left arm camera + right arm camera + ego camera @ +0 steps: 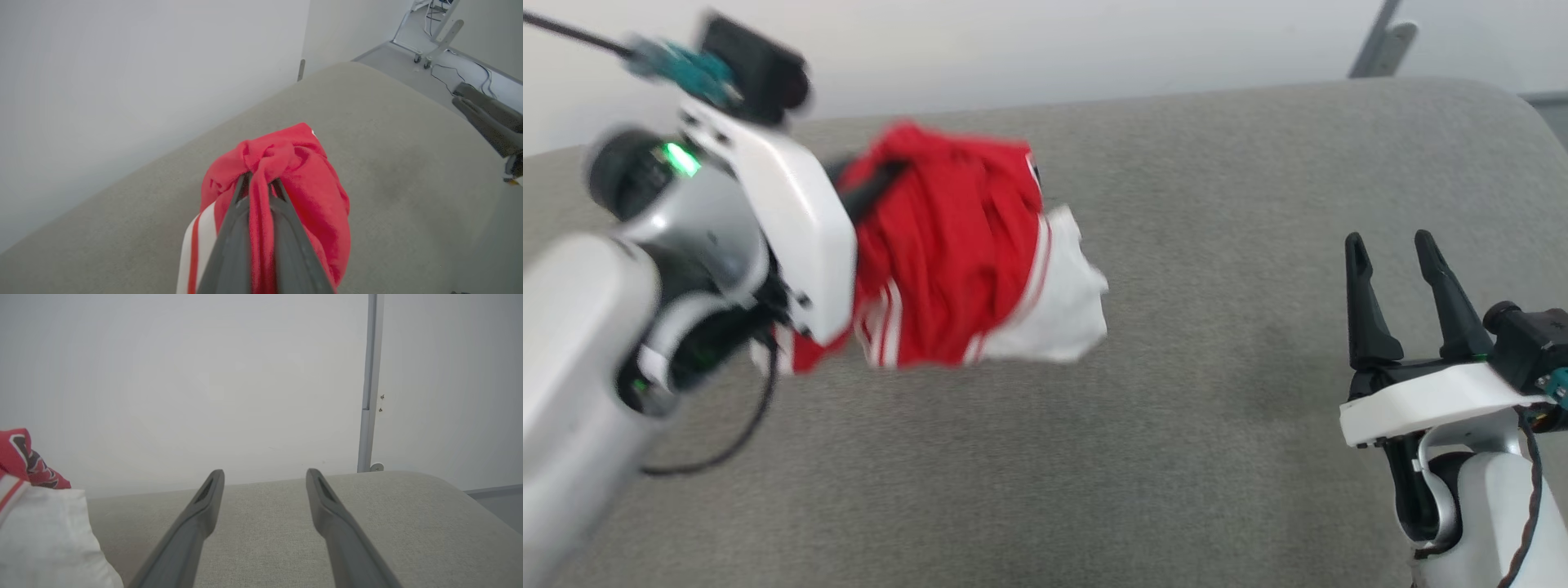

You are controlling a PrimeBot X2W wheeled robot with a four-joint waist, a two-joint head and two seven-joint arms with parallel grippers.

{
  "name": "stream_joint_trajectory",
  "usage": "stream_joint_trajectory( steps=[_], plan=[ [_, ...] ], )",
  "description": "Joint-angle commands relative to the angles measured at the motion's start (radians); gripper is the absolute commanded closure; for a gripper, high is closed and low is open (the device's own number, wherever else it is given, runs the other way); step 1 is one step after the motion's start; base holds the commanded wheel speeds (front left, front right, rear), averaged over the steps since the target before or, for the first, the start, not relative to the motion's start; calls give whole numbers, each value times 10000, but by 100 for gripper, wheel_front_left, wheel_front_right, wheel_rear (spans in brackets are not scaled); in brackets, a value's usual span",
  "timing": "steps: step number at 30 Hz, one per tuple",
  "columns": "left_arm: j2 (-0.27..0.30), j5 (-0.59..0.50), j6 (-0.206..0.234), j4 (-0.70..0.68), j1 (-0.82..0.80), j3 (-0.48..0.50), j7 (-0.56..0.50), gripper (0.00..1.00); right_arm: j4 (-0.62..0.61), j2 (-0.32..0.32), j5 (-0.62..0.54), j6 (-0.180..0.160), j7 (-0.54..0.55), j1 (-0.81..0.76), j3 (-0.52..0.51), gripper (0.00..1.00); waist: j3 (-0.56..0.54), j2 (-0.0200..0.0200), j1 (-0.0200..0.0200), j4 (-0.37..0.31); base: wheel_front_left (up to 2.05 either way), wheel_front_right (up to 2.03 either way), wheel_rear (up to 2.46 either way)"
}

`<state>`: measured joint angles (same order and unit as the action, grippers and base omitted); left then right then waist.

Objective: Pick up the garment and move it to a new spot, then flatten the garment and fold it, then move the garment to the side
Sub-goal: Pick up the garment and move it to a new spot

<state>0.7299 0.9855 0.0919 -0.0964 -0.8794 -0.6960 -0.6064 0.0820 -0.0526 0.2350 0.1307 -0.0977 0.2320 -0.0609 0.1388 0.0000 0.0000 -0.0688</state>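
Observation:
The garment (956, 261) is a bunched red shirt with white sleeve ends and striped trim, hanging above the grey cushion at the left. My left gripper (882, 175) is shut on a fold of it near the top. Along that arm's fingers, the red cloth (294, 171) is pinched between them (260, 183) and drapes down both sides. My right gripper (1401, 245) stands open at the lower right, apart from the shirt, with nothing between its fingers (264, 477). A white sleeve end and the black-and-white chest mark (28, 465) show at the left edge of the right wrist view.
A wide grey upholstered surface (1217, 408) lies under both arms, with a rounded far edge against a pale wall (204, 375). A grey post (369, 384) runs up the wall. Floor with cables and a wheeled stand (433, 45) lies beyond the cushion's corner.

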Motion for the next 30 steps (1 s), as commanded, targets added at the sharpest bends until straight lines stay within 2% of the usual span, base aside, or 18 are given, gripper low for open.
stream_joint_trajectory(
  steps=[1, 7, 11, 18, 22, 23, 24, 25, 30],
  plan=[
    [5, -1, 46, -52, 174, -57, -40, 100, 39, 25, 80, 1, -101, -69, 50, 0, 206, 0, 0, -303, 0, 0, 0],
    [-333, -39, 143, 298, 1117, -910, -253, 100, 221, 20, 286, 1, -373, -3, 308, 0, 541, 0, 0, -772, 0, 0, 0],
    [-567, -143, -103, 1088, 1555, -1408, -238, 100, 427, 21, 384, 1, -572, 88, 502, 0, 683, 0, 0, -966, 0, 0, 0],
    [-1109, -111, -516, 3332, 1931, -1982, -196, 100, 816, 21, 505, 1, -810, 263, 816, 0, 734, 0, 0, -1123, 0, 0, 0],
    [-1537, -68, -935, 4618, 1945, -2209, -53, 100, 1024, 20, 540, 1, -902, 381, 943, 0, 665, 0, 0, -1103, 0, 0, 0],
    [-1613, -97, -1004, 4806, 1897, -2224, 28, 47, 1050, 20, 534, 1, -910, 385, 944, 0, 633, 0, 0, -1079, 0, 0, 0],
    [-1689, -93, -1060, 4945, 1847, -2203, 132, 3, 1084, 20, 522, 1, -915, 381, 941, 0, 589, 0, 0, -1047, 0, 0, 0],
    [-1765, -44, -1125, 5057, 1801, -2153, 240, 0, 1104, 22, 468, 1, -912, 375, 960, 0, 546, 0, 0, -1011, 0, 0, 0],
    [-1805, -184, -1434, 5122, 1690, -2049, 864, 0, 1222, 17, 234, 1, -865, 250, 913, 0, 240, 0, 0, -773, 0, 0, 0]
  ],
)
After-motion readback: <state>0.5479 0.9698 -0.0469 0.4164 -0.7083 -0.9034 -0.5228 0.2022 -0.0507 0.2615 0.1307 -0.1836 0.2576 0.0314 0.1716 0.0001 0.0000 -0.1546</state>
